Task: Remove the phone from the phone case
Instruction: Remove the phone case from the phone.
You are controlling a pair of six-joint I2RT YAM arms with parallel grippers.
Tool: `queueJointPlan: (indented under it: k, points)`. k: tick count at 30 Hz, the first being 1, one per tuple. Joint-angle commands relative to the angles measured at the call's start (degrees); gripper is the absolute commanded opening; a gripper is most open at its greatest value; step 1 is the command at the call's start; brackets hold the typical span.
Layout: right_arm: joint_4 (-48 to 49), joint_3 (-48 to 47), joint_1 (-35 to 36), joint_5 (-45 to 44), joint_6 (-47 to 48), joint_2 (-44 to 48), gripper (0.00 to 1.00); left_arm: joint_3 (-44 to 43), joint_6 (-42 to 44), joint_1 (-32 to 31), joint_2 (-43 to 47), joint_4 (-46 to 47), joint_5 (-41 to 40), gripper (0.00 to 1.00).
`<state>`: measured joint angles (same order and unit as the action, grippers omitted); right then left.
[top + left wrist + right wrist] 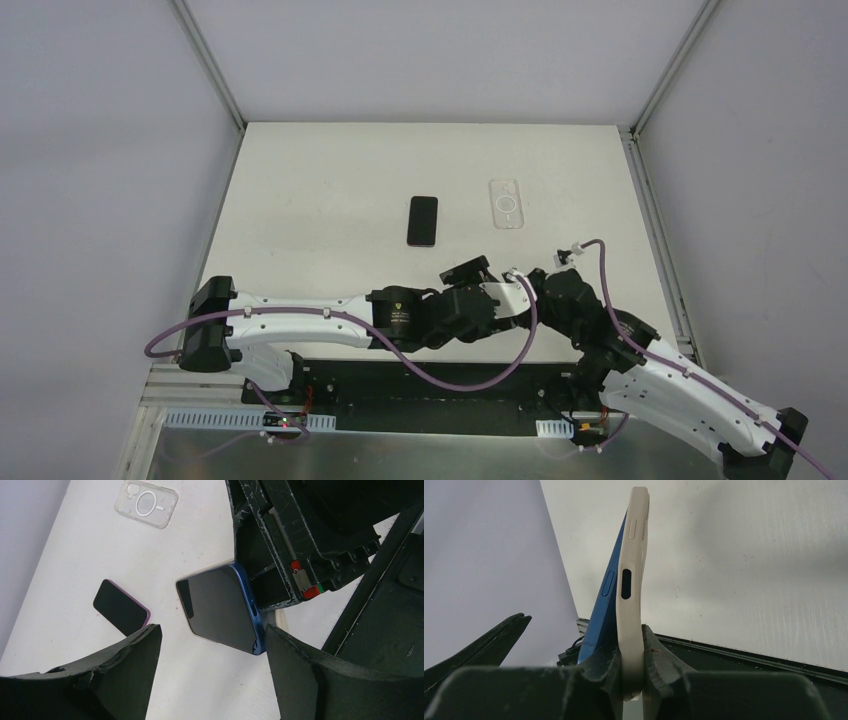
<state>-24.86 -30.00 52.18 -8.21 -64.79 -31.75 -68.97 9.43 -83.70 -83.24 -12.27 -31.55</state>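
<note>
My right gripper (630, 665) is shut on the lower end of a cream phone case (631, 580) and holds it upright above the table. A blue phone (605, 605) leans away from the case on the left, its upper part still against the case and its lower end apart from it. In the left wrist view the blue phone (220, 607) shows its dark screen, with the right gripper (280, 587) behind it. My left gripper (212, 635) is open, its fingers on either side just below the phone's near corner and not touching it. In the top view both grippers meet (500, 290).
A dark phone with a purple edge (423, 220) lies flat at the table's middle, also in the left wrist view (120, 607). A clear case with a ring (506, 203) lies to its right, and it shows in the left wrist view (146, 504). Grey walls surround the table.
</note>
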Motion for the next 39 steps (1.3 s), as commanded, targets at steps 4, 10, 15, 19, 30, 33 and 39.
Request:
queueJointPlan:
  k: [4, 10, 15, 19, 30, 33, 39]
  points:
    - [4.77, -2.74, -0.07, 0.74, -1.77, 1.73, 0.0, 0.22, -2.06, -0.36, 1.36, 0.24, 1.13, 0.77]
    - [5.44, -2.43, 0.01, 1.47, -2.26, 1.64, 0.0, -0.23, -1.97, -0.26, -0.66, 0.23, -2.56, 0.66]
    - [5.61, -2.07, 0.07, 1.64, -2.72, 1.98, 0.0, -1.26, -1.15, 0.18, -2.72, 0.23, -5.01, 0.54]
    - [5.75, -1.74, 0.19, 1.5, -3.03, 2.31, 0.0, -1.97, -1.25, 0.59, -5.17, 0.28, -6.41, 0.49]
    - [2.91, -1.2, 0.38, -1.74, -1.38, 4.68, 0.0, -1.65, -1.95, 1.17, -3.65, 0.66, -5.21, 0.0]
    - [1.26, -1.38, 0.38, -3.71, -0.21, 5.63, 0.0, -0.82, -1.91, 1.09, -0.88, 1.09, -3.5, 0.0]
    - [0.76, -1.46, 0.27, -5.37, 0.82, 5.07, 0.0, -0.4, -2.65, 0.67, 3.41, 1.46, -1.8, 0.0]
